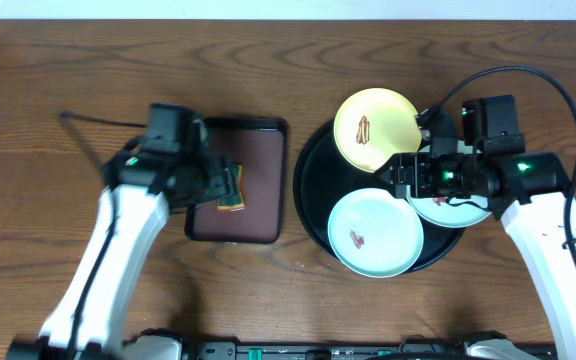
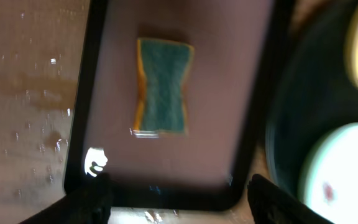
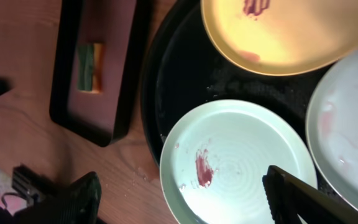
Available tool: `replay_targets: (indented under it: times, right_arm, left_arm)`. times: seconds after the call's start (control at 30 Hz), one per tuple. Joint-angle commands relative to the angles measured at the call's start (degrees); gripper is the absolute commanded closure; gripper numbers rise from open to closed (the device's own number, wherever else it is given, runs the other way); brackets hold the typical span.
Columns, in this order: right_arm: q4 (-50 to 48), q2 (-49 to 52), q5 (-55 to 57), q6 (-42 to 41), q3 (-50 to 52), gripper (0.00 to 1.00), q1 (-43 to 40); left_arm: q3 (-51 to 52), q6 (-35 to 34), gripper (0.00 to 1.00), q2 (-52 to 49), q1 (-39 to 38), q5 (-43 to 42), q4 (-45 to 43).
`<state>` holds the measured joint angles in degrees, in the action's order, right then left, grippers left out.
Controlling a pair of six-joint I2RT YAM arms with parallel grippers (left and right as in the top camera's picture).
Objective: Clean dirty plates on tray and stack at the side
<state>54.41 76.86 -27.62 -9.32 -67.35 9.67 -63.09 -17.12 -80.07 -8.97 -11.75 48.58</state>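
Black round tray (image 1: 313, 185) on the desk (image 1: 58, 60) carries all three: yellow plate (image 1: 373, 130) at the far edge, front mint plate (image 1: 375, 232) nearest, right mint plate (image 1: 450, 212) beneath the released right hand (image 3: 179, 180). Left hand (image 2: 180, 186), also released, hangs over the sponge (image 2: 162, 86) in the brown tray (image 2: 222, 93).

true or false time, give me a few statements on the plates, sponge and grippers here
1. The yellow plate, the near mint plate and the right mint plate all lie on the black tray. True.
2. The left gripper holds the sponge. False: the sponge lies in the brown tray, with the gripper open above it.
3. The yellow plate bears a red-brown smear. True.
4. The right gripper is shut on a plate. False: it is open above the plates.
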Motion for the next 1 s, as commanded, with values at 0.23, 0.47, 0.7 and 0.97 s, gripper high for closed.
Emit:
replay_targets:
  times: [0.23, 0.47, 0.7, 0.97]
  right_arm:
    - [-1.73, -0.28, 0.59, -1.36, -0.74, 0.17, 3.3]
    - [-2.14, -0.28, 0.59, -1.33, -0.74, 0.18, 3.3]
    - [-2.4, -0.28, 0.61, -1.33, -0.74, 0.16, 3.3]
    - [-2.4, -0.31, 0.61, -1.36, -0.74, 0.16, 3.3]
  left_arm:
    - [-0.07, -2.12, 0.62, -27.5, -3.1, 8.26, -9.09]
    - [-0.68, -2.23, 0.93, -27.15, -2.93, 3.23, -6.6]
    - [-0.52, -2.21, 0.51, -20.06, -2.97, 10.05, -10.38]
    - [2.78, -2.23, 0.76, -27.45, -2.97, 11.13, -18.78]
